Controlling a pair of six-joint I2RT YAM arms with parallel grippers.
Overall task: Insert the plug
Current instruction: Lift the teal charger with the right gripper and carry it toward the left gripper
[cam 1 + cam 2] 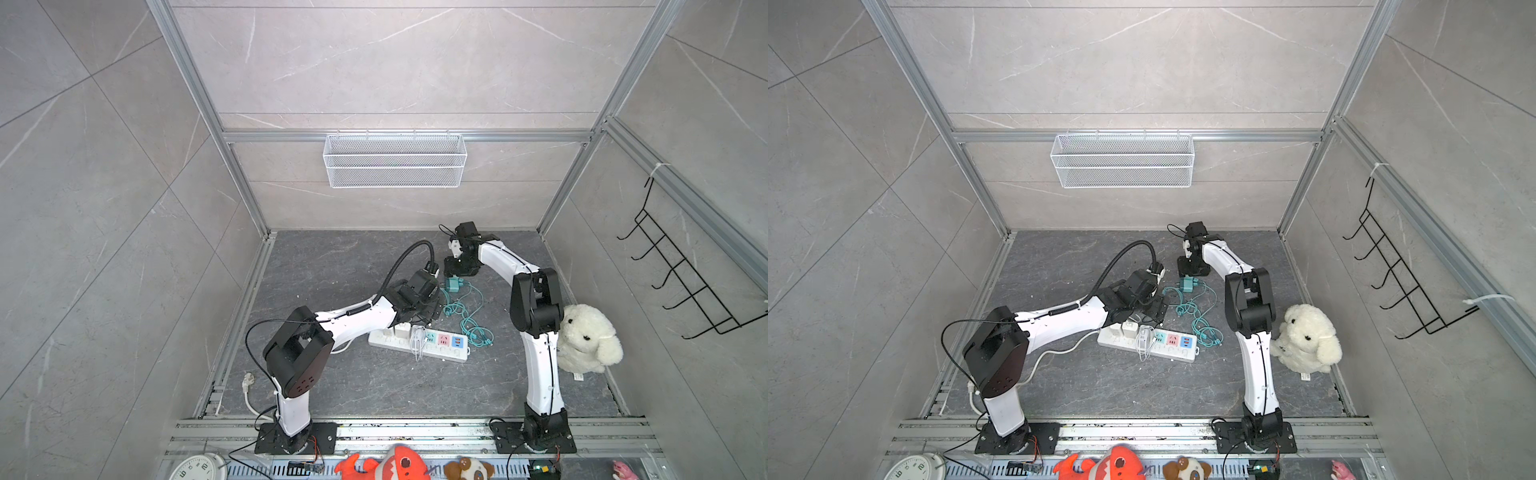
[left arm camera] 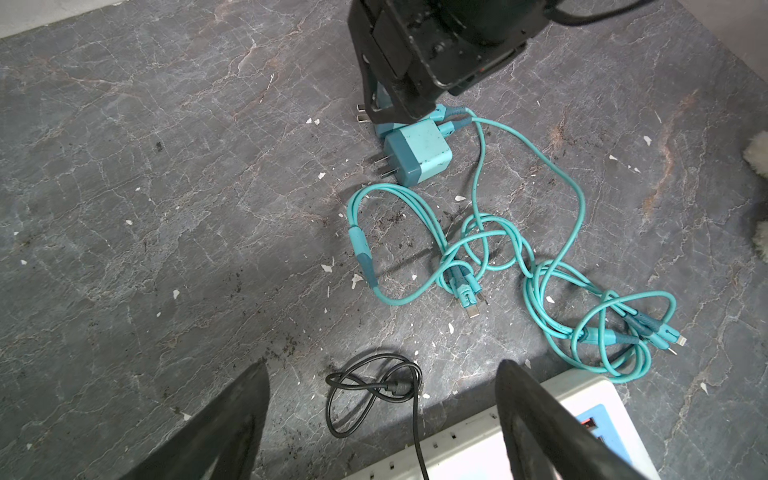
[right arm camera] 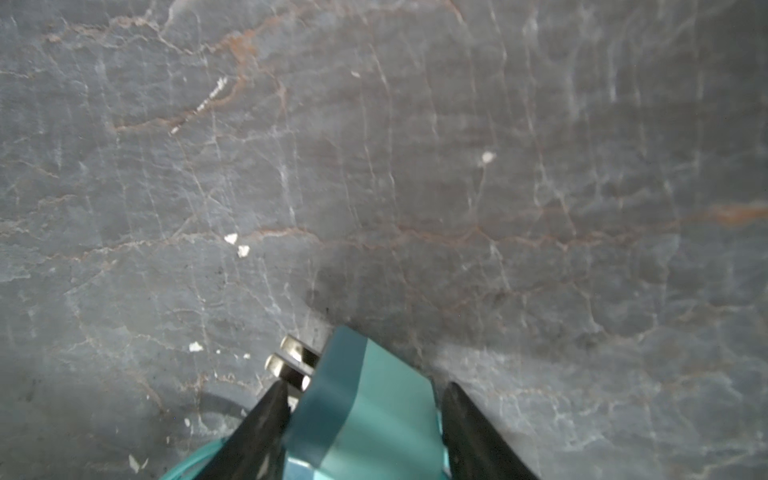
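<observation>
1. Right jaws: down at the bench (image 2: 166, 208), straddling the teal plug (image 3: 365, 411). The black fingers (image 3: 266, 428) stand one on each side of its body. One finger lies close against the prong end. At the other we see a thin gap, so we read the jaws as parted around the plug, not clamped on it.
2. Plug: lies on its side on the bench, with its two metal prongs (image 3: 293, 349) bare and roughly level with the surface. It is in no socket.
3. Second teal charger (image 2: 417, 156): just beside the plug, also flat, prongs free. Teal cables (image 2: 482, 232) run from both and lie in tangled loops between the chargers and the strip.
4. Power strip (image 1: 419, 347): white, flat on the bench, nearer the arm bases than the plug and apart from it. Two white adapters (image 1: 399, 330) sit in its end toward the left of both top views. A white cable bundle (image 1: 417, 345) lies across its middle. Teal, pink and blue panels (image 1: 444, 340) follow toward the other end.
5. Left jaws: wide open, with nothing between the fingers (image 2: 540, 428). In the left wrist view they hang over one end of the strip and a loose black cable (image 2: 374, 390).
6. White plush dog (image 1: 588, 334): just beside the right arm.
</observation>
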